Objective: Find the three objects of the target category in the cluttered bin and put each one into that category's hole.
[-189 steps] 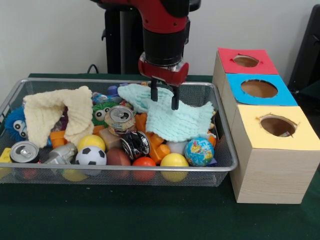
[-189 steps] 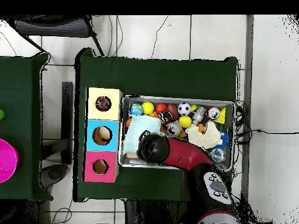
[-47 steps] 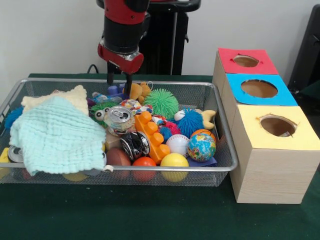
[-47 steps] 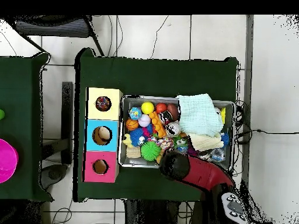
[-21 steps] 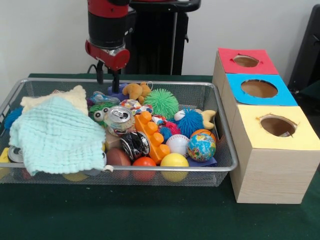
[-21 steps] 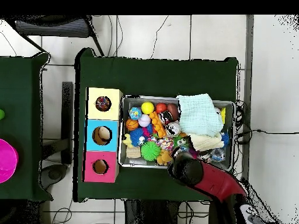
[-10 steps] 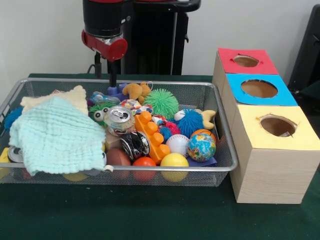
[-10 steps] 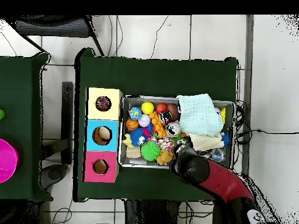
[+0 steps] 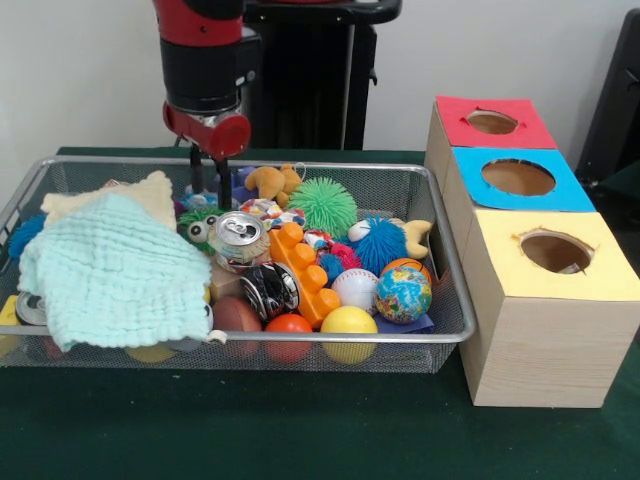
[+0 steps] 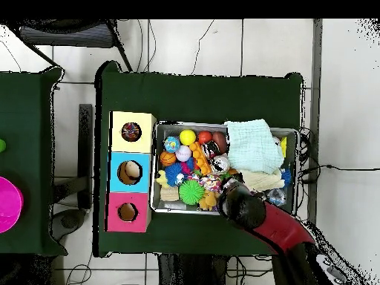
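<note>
The robot's hand [image 9: 209, 176], fingers fully open and empty, hovers at the far edge of the crowded wire bin [image 9: 400, 345], sorting apparently unfinished.

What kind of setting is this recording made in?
Probably a robotics lab test bench: a table under green cloth, a wire bin crammed with toys, cans and cloths, a wooden sorting box with colour-coded holes, and loose cables on a tiled floor.
</note>
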{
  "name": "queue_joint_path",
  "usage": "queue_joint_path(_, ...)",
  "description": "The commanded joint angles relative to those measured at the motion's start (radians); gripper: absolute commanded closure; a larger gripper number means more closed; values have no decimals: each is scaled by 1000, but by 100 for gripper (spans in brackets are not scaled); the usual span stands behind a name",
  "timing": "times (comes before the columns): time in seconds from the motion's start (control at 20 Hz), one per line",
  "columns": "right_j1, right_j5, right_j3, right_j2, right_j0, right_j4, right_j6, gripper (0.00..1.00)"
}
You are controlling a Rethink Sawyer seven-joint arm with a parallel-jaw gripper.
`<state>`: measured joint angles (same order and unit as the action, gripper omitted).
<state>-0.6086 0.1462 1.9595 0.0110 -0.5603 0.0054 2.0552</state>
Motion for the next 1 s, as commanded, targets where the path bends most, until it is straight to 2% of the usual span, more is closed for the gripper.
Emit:
queue_joint_path(0.05, 66, -68, 68, 150, -21, 63, 204, 0)
queue_joint_path(0.55, -14, -31, 109, 138, 21, 94, 210, 0)
queue_joint_path(0.75, -22, 6, 95, 142, 18, 112, 187, 0)
queue_joint_path(1.0, -33, -5, 117, 143, 19, 122, 188, 0)
